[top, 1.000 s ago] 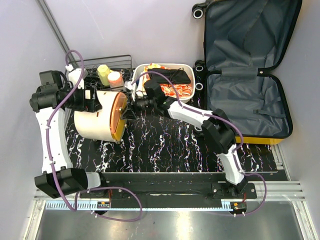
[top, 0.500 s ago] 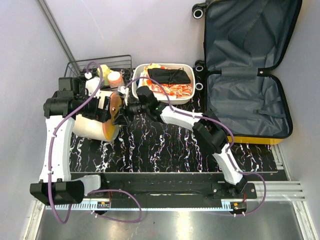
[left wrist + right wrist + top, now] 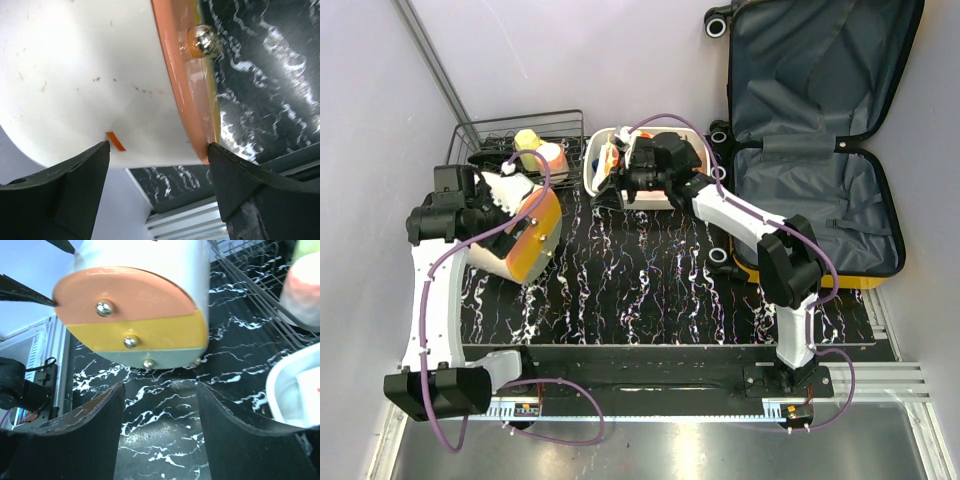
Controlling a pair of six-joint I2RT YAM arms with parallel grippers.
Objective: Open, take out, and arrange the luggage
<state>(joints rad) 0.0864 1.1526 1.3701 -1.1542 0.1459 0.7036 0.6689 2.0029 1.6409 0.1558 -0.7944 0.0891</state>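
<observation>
My main worry is the container [image 3: 525, 235] at the left of the overhead frame. It sits tilted, orange face turned toward the middle. The left fingers [image 3: 65, 190] are spread wide and pinch it across its body, one tip on the smooth cream wall and the other right at the orange rim. A grip that near the edge of a round, slick shell could slide off, I judge, and the container would then drop and roll across the worktop [image 3: 640, 280]. The left arm's purple cable lies over it too, and a turn of the wrist could drag on it.

The right fingers [image 3: 85, 435] are spread with nothing between them. They are held high by the front left corner of the tray [image 3: 287, 385], at upper centre of the overhead frame. A careless swing down from there could catch the tray's rim or what lies in it. That arm's elbow is also near the wheel at the luggage's lower left corner, so a wide sweep to the right risks knocking the shell.

The luggage [image 3: 820, 200] lies open at the upper right, lid up against the back, grey lining showing, yellow edge toward the bottom of the frame.

For room, the marbled centre of the worktop between container and luggage is my one free stretch. The basket [image 3: 500, 130] stands just behind the container, the wall is close on the left, and the black rail marks the front edge at the bottom.
</observation>
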